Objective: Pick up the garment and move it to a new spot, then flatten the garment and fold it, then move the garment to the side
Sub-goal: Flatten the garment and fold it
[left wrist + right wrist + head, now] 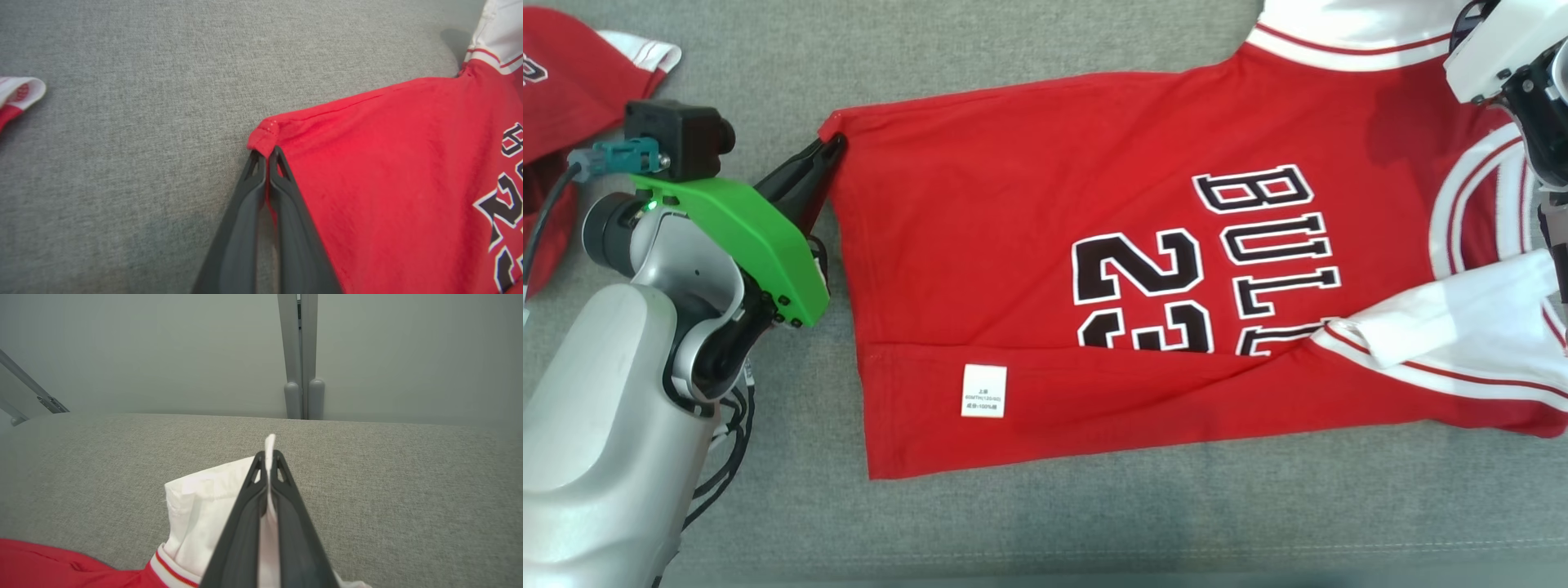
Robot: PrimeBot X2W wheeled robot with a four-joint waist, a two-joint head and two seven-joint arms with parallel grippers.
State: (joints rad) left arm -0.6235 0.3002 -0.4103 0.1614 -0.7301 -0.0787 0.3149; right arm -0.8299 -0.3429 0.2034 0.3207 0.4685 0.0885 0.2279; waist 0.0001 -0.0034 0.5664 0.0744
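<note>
The left gripper (267, 154) and the right gripper (269, 456) each pinch tight (fingertips pressed together) on the garment (1013, 245).

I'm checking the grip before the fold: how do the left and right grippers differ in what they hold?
The left gripper pinches a red hem corner of the jersey; the right gripper pinches its white sleeve. The left gripper's cloth is a bunched corner, the right gripper's a thin edge poking past the tips. Both are shut on the jersey.

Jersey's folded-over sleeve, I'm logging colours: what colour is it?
The sleeve is white with red-striped trim, clearest in the head view.
</note>
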